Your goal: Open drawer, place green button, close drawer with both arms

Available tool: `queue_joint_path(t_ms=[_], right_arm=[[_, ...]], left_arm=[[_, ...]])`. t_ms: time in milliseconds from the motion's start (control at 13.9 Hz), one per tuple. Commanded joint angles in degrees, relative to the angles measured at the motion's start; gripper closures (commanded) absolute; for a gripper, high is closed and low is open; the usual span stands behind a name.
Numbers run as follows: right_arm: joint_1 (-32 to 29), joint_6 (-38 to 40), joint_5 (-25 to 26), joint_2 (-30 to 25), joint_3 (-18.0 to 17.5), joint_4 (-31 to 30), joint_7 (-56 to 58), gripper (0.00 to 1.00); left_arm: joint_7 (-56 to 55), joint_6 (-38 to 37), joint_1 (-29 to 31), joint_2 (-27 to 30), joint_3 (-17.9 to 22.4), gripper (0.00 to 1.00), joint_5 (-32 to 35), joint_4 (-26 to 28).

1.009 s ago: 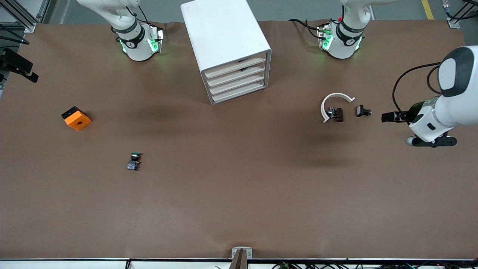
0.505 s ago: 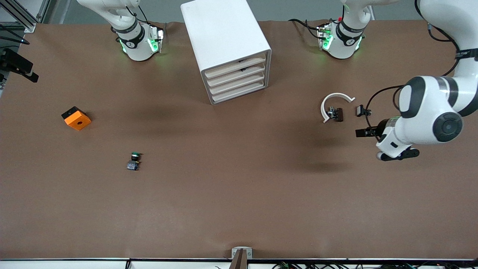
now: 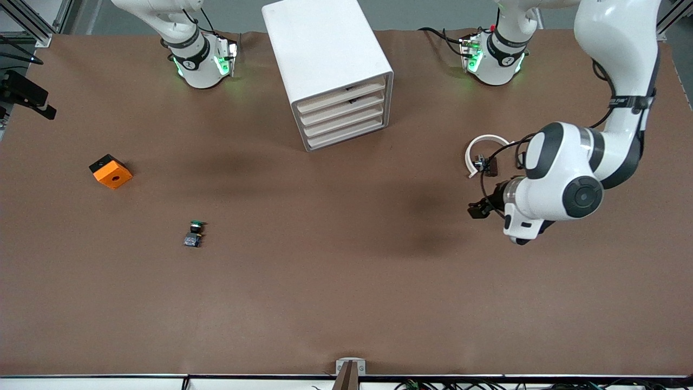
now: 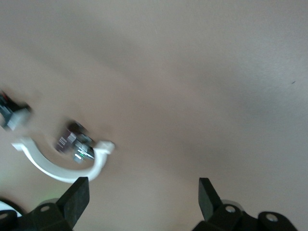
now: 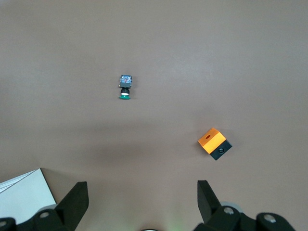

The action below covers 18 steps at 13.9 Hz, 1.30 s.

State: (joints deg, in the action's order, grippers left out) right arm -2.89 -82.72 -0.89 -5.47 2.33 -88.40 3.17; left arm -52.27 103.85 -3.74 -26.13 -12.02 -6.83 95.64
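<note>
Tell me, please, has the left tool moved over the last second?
Yes. The left tool swept from the table's right side toward its middle, sinking as it went.

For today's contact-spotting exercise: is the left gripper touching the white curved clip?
Apart. The left wrist view shows the left gripper open, both fingers in the air, well above the white curved clip.
</note>
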Motion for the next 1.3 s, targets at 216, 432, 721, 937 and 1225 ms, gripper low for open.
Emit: queue_joint_path(t_ms=[216, 432, 721, 937, 1225], right_arm=[[0.16, -0.42, 0.19, -1.3, -0.05, -1.25, -0.71, 0.0], [0.16, -0.34, 0.19, -1.3, -0.05, -1.34, -0.71, 0.0], [0.16, -0.34, 0.19, -1.21, -0.05, -1.34, -0.71, 0.0], [0.16, -0.34, 0.19, -1.21, -0.05, -1.34, -0.71, 0.0], [0.16, -0.34, 0.19, -1.21, -0.05, -1.34, -0.71, 0.0]], left_arm=[[-25.03, -5.76, -3.73, -11.56, -0.02, 0.0, -10.37, -12.49], [-32.43, -6.9, -4.96, -14.73, -0.11, 0.0, -15.74, -13.64], [-43.07, -12.94, -5.48, -19.22, -0.11, 0.0, -25.76, -17.23], [-51.14, -13.93, -7.24, -21.23, -0.11, 0.0, -27.45, -17.33], [-62.14, -20.95, -8.3, -24.49, -0.11, 0.0, -29.73, -16.37]])
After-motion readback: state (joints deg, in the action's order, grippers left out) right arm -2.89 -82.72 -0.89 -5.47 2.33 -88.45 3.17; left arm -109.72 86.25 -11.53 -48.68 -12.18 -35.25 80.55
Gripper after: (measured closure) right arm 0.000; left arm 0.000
